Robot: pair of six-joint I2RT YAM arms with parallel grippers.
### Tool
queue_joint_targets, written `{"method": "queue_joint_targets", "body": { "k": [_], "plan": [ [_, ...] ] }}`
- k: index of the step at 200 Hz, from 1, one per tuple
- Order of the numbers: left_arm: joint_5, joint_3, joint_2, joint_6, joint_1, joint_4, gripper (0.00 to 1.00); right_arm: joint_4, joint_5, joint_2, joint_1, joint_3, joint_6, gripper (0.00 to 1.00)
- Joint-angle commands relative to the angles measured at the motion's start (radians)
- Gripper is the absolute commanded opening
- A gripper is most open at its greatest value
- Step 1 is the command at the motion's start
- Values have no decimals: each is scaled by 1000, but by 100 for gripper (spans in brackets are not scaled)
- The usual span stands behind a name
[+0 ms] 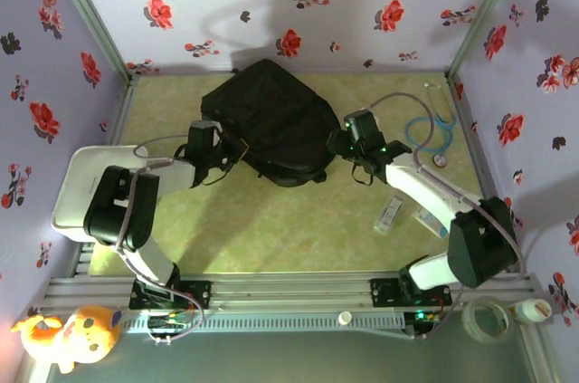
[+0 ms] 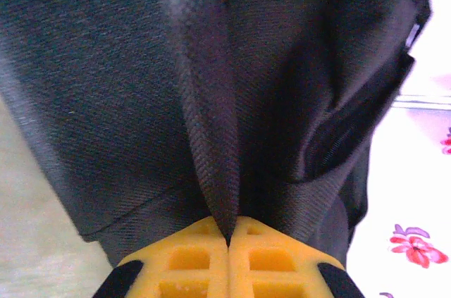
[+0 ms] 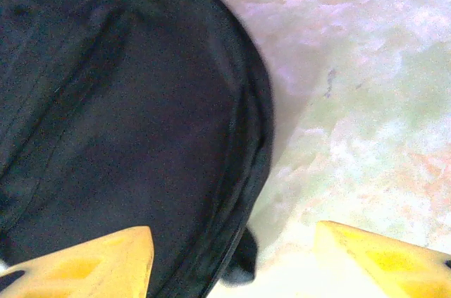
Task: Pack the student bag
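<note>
Left end effector [image 2: 227, 240] pinches large black fabric backpack [image 1: 271, 116]
Right wrist view — right end effector [image 3: 232, 252] spread astride its edge

The student bag [image 1: 271, 125] is a big black backpack of soft, coarse-woven fabric, lying slack and crumpled on the table [image 1: 271, 238], toward the far middle. On its left side a fold of cloth stands up in a sharp ridge, nipped between the left gripper's [image 2: 227, 240] yellow fingers, with a zip close by. Its right edge curves round, rimmed by a seam.
</note>
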Motion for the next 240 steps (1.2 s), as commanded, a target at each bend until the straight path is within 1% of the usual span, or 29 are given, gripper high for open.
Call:
{"method": "queue_joint_targets", "body": {
  "k": [1,36,58,100,124,172,213,240],
  "plan": [
    [21,60,-47,-22,-34,51,0,-78,25,-31,89,12,24,61],
    [14,85,-33,-23,-78,63,0,-26,6,45,245,55,111,57],
    [11,93,-23,-18,-103,66,0,-10,-1,135,302,106,150,54],
    [11,87,-17,-10,-123,68,0,10,-66,282,321,206,167,52],
    [10,82,-17,-9,-124,68,0,-11,-50,326,321,242,169,52],
    [11,78,-21,-5,-129,64,0,-46,13,359,320,277,164,48],
    [11,76,-20,-4,-128,64,0,-86,52,397,313,323,156,38],
    [11,77,-20,-6,-129,64,0,-108,69,418,311,350,143,29]
  ]
}}
